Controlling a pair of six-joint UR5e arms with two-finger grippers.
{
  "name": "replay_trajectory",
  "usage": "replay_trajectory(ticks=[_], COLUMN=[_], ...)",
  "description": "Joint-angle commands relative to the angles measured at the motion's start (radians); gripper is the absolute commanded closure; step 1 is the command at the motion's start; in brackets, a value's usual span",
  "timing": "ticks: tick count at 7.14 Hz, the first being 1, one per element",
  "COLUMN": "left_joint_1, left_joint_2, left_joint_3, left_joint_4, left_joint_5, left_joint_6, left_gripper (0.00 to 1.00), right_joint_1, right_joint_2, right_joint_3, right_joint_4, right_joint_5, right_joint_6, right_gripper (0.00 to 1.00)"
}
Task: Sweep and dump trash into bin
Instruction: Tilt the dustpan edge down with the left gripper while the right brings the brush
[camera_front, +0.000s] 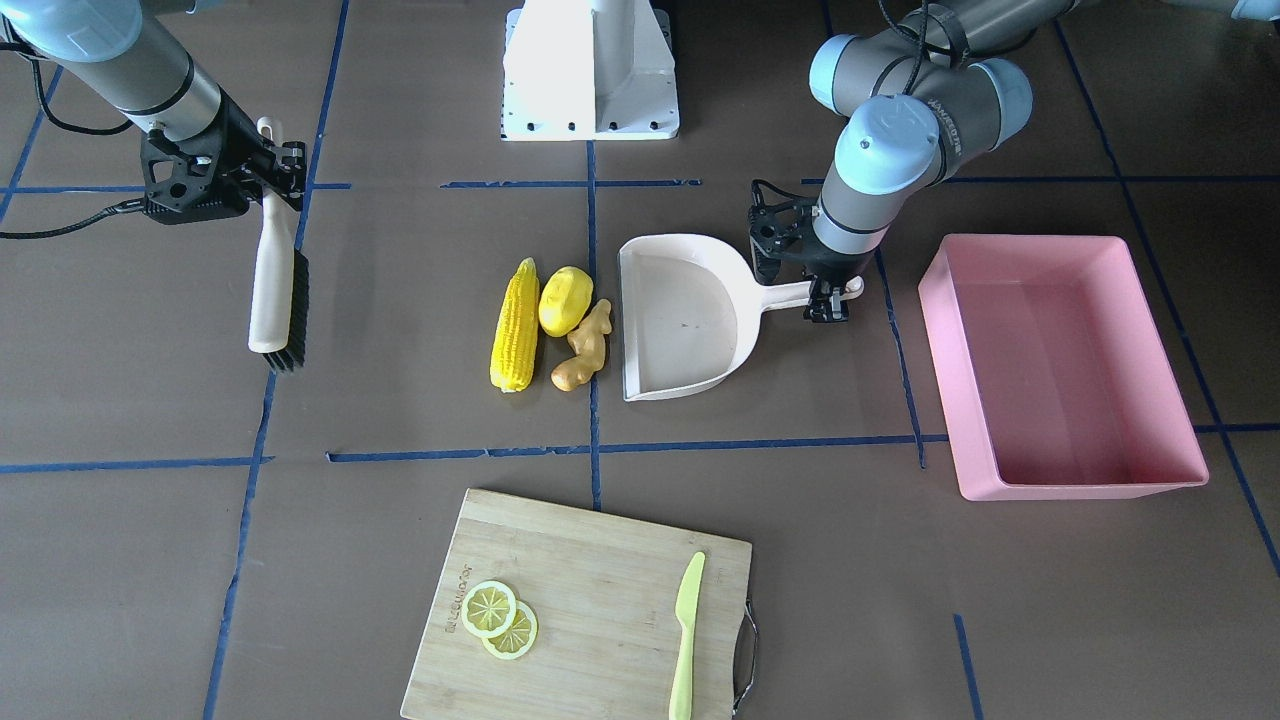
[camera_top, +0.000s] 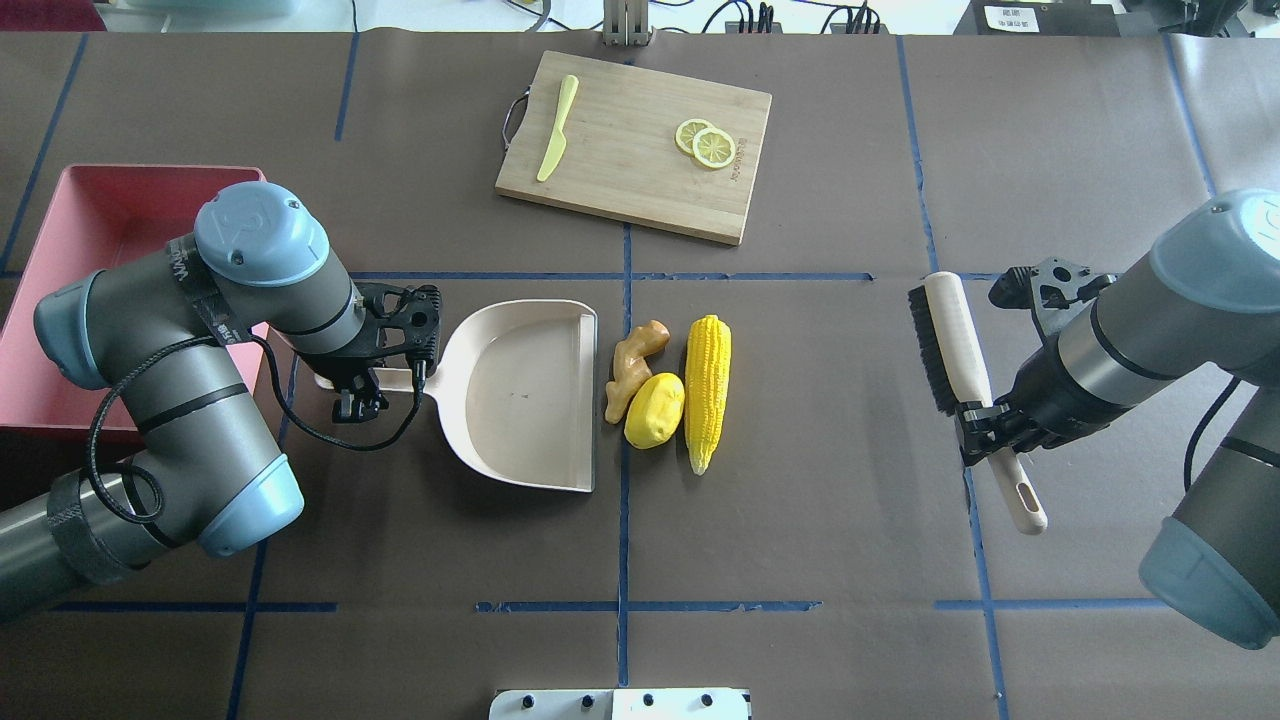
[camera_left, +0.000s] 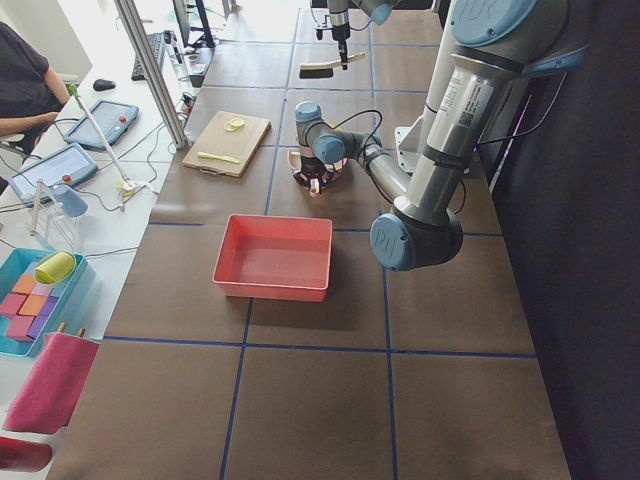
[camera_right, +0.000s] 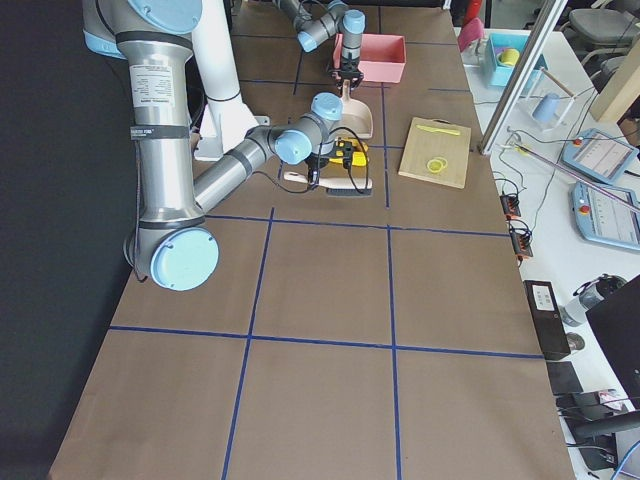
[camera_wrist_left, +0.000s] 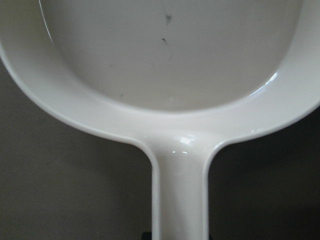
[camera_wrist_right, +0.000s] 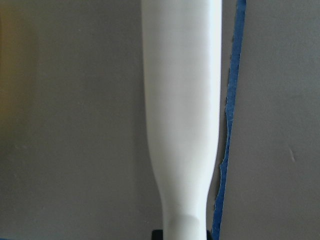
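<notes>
- Overhead exterior view, centre: the trash lies in one tight cluster on the brown table (camera_top: 800, 520). It is made up of a long yellow corn cob (camera_top: 707, 390), a round lemon-like fruit (camera_top: 655, 410) touching its side, and a knobbly ginger root (camera_top: 632, 365) touching the fruit.
- A cream dustpan (camera_top: 520, 400) sits flat with its straight open lip facing the cluster. The ginger root is just beside that lip, and the pan's floor is bare (a few dark specks only).
- The left gripper (camera_front: 828, 297) is clamped across the dustpan's handle near its end. The left wrist view shows that handle running straight up into the pan.
- The right gripper (camera_top: 985, 435) is closed around the pale handle of a hand brush (camera_top: 955, 340), well apart from the corn cob on the robot's right. The dark bristles face the trash, and whether they touch the table cannot be told.
- The pink bin (camera_front: 1060, 370) stands on the robot's left, beyond the left arm, with the dustpan between it and the trash.
- Far side: a wooden cutting board (camera_top: 640, 170) carries a lime-green knife (camera_top: 556, 130) and two overlapping lemon slices (camera_top: 706, 143).
</notes>
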Motion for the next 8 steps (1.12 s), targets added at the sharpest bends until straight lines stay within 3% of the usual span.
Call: replay_trajectory(ticks=[1,3,6,8], left_joint_1=[-0.001,0.001,0.004,0.006], left_joint_2=[-0.004,-0.007,-0.012,-0.018], left_joint_3=[-0.008,-0.016,-0.018,-0.018], left_joint_4=[0.004,0.007,0.026,0.03], left_joint_5=[0.001,0.024,0.082,0.082], left_joint_6=[-0.001,-0.002,-0.001,-0.002], left_gripper=[1.0,1.0,1.0,1.0], right_joint_1=[-0.049,-0.109,-0.194,-0.238], right_joint_2=[0.026,0.089,0.322,0.387], right_joint_3=[-0.007,-0.013,-0.056,-0.124], right_joint_4=[-0.001,-0.058,-0.369,-0.399], right_joint_5=[-0.005,-0.038,-0.113,-0.223], right_joint_6=[0.016,0.045,0.047,0.082], right_gripper=[1.0,1.0,1.0,1.0])
